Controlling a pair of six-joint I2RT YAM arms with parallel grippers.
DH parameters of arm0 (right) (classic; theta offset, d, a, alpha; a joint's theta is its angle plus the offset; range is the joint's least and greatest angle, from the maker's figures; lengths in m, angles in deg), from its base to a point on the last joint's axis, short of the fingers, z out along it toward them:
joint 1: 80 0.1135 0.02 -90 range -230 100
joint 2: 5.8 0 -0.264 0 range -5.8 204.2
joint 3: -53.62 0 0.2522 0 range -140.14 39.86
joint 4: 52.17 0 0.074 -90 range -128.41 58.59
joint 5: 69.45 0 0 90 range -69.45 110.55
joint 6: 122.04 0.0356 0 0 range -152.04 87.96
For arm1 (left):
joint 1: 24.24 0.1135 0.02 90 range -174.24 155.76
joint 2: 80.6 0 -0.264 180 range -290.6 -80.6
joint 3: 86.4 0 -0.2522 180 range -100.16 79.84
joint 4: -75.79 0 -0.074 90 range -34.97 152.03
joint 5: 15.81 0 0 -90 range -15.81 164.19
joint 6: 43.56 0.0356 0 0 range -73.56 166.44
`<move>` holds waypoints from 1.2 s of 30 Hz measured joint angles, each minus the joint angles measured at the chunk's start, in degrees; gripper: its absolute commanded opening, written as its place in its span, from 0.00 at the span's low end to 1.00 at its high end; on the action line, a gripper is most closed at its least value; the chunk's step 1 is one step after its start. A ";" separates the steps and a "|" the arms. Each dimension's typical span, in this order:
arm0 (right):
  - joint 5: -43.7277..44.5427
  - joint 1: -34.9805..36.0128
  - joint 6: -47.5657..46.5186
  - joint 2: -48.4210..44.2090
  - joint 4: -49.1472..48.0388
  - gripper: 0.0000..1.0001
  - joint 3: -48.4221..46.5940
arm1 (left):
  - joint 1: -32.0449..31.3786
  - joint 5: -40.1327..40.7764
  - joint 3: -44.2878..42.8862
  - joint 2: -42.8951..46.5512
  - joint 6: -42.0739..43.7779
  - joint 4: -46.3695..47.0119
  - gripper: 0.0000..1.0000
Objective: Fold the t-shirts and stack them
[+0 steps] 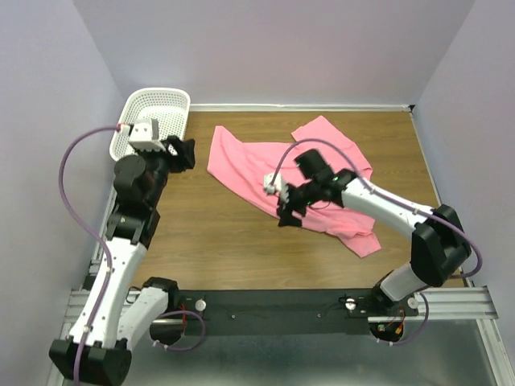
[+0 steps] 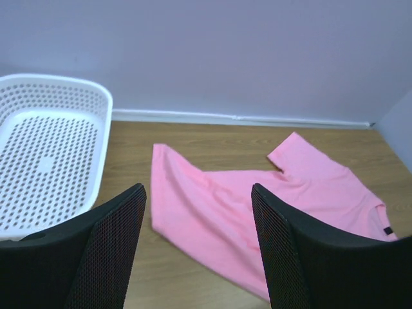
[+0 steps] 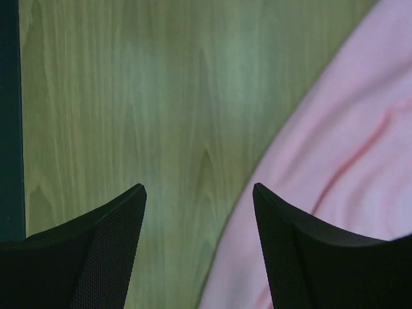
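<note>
The left gripper (image 2: 198, 190) stood with its jaws wide apart and nothing between them. Its two fingers (image 2: 106, 254) were black, broad at the base and narrowing to blunt rounded tips, with a fine mesh-like grain on their faces. It hovered over the left side of the table (image 1: 201, 241), just beside the basket (image 1: 154, 98) and clear of the cloth.

The right gripper (image 3: 199, 190) was likewise spread wide and held nothing. Between its matching black pads (image 3: 302, 257) we saw bare wood on one side and the curved edge of the t-shirt (image 1: 241, 161) on the other. From above it hung over the near edge of the shirt, with its tips clear of the cloth.

The t-shirt lay unfolded on the table, from the middle toward the right and the back, with one short sleeve pointing at the back wall. It was plain pink, soft and matte, spread loosely with shallow wrinkles and a turned-over edge. A small dark label (image 2: 387, 230) showed at its round neck, too small for us to read.

The basket was white plastic, rectangular with rounded corners, its walls and floor pierced by rows of round holes. It sat in the back left corner, with a strip of wood between it and the shirt. The tabletop was brown with a straight wood grain. The arms had white shells and black joints, and a lilac cable (image 1: 68, 197) looped beside the left one.
</note>
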 measured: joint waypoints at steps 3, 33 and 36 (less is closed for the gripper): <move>7.85 13.16 3.72 0.22 -5.22 0.75 1.60 | 0.09 3.67 6.71 8.83 1.84 -1.97 0.85; 30.42 4.09 26.64 21.73 -16.06 0.31 -19.91 | 0.09 13.25 14.80 31.21 3.87 -3.48 0.93; 30.25 -6.84 29.22 21.77 -16.94 0.63 -23.04 | 0.09 13.25 14.80 31.21 3.87 -3.48 0.93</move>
